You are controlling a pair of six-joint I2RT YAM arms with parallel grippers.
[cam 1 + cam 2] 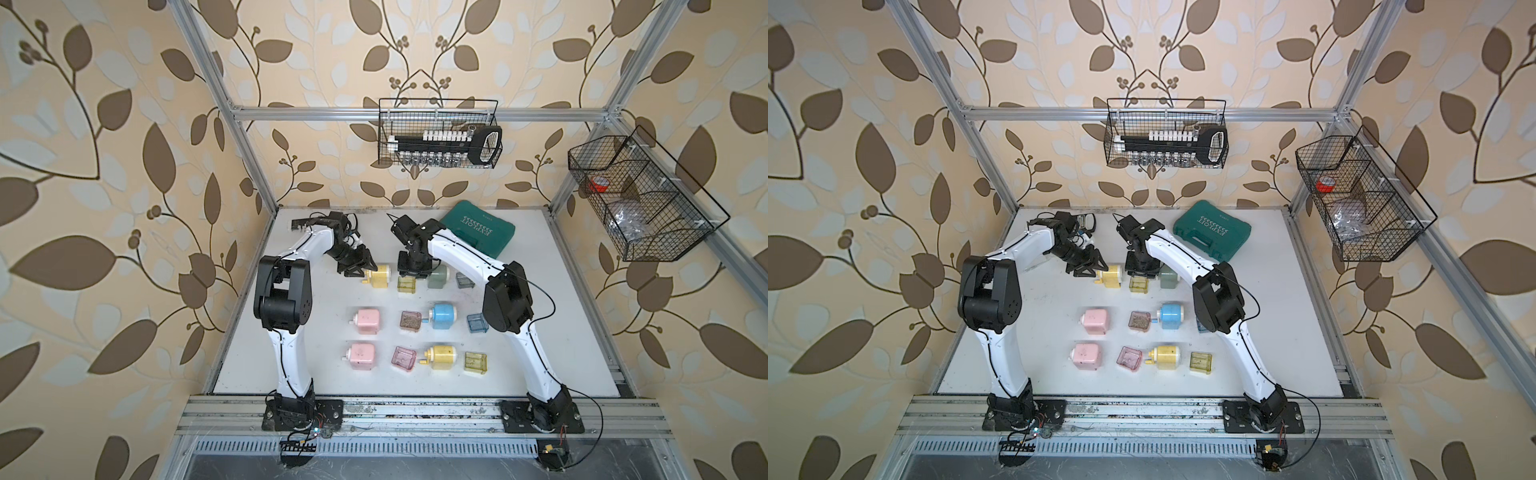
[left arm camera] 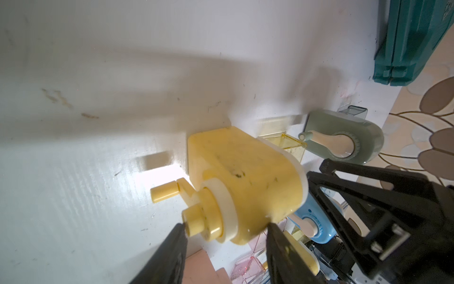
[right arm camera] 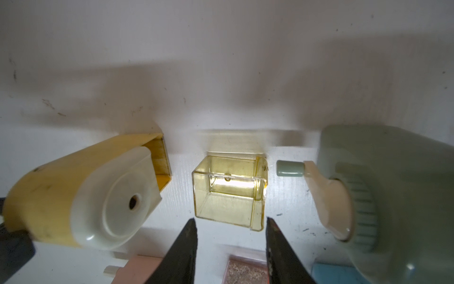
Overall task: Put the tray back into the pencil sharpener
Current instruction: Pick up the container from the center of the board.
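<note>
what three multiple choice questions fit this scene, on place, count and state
1. The green case lies: A in a wire basket; B at the back of the table; C by the arm bases.
2. Pink sharpeners: A one; B three; C two.
3. The yellow tray at the right jaws is: A out on the table, ungripped; B inside a sharpener; C lifted.
B, it lies by the table's far edge; C, two show in both top views; A, the open jaws stop short of it.
</note>
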